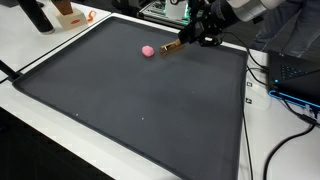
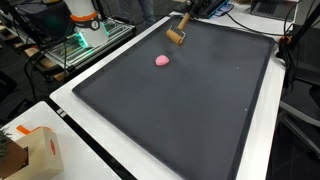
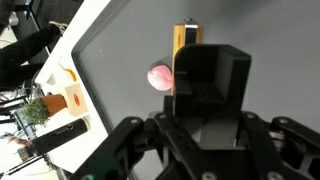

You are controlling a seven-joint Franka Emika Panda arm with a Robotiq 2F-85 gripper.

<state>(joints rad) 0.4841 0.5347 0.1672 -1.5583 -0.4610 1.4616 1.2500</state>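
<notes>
My gripper (image 1: pixel 200 30) hangs over the far edge of a dark mat (image 1: pixel 140 100) and is shut on a wooden-handled tool (image 1: pixel 172 46). The tool slants down, its low end just above the mat. A small pink lump (image 1: pixel 148 50) lies on the mat right beside that end; I cannot tell if they touch. In the wrist view the wooden tool (image 3: pixel 183 42) runs out past a black finger (image 3: pixel 212 75), with the pink lump (image 3: pixel 159 76) just to its left. Another exterior view shows the tool's head (image 2: pixel 177 37) a short way from the pink lump (image 2: pixel 162 60). The gripper (image 2: pixel 190 10) is cut off at that frame's top.
The mat (image 2: pixel 190 110) covers most of a white table (image 2: pixel 70 110). A cardboard box (image 2: pixel 32 152) sits at one corner and a green-lit device (image 2: pixel 75 45) stands off the table. Cables (image 1: pixel 285 95) and a laptop lie along one side. An orange object (image 1: pixel 70 15) sits at the back.
</notes>
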